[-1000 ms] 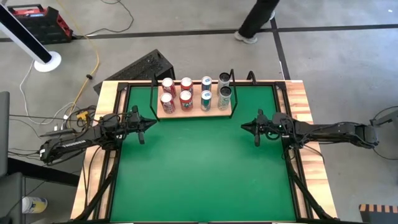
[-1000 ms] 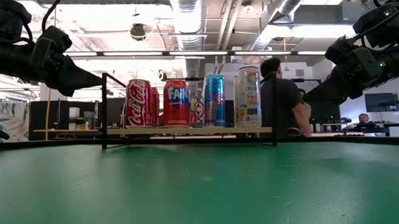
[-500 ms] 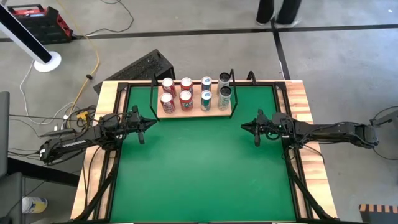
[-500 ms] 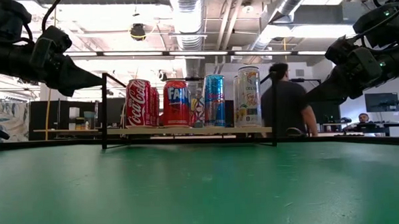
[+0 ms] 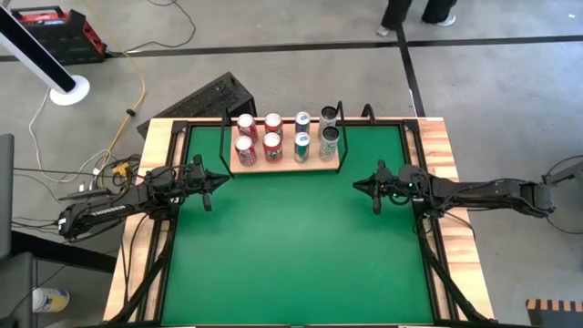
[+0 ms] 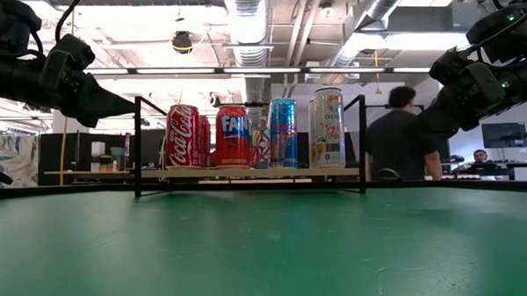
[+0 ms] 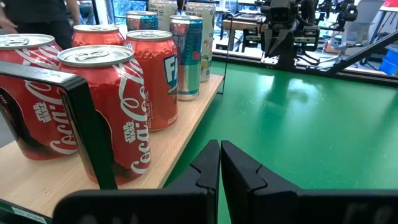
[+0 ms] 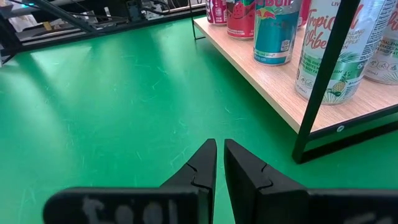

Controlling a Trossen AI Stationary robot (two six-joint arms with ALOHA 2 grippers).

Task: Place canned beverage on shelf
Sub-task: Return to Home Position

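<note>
Only a person [image 6: 402, 143] beyond the tabletop [image 5: 291, 255] has shifted rightward since a second ago; both arms are unchanged. From above, eight cans [image 5: 272, 141] are seen in two rows on the shelf [image 5: 284, 168] at the tabletop's far edge. The left gripper [image 5: 221, 179] is held just off its left end and the right gripper [image 5: 362, 187] off its right end. At table height, the cans are seen lined along the board. From the left wrist, the fingers [image 7: 208, 168] are seen pressed together beside the red cans [image 7: 106, 99]. From the right wrist, the fingers [image 8: 204, 163] are nearly closed, empty, near a tall white-yellow can [image 8: 326, 50].

Eight cans [image 5: 271, 144] on shelf [image 5: 284, 166] at table [image 5: 291, 246] rear.
</note>
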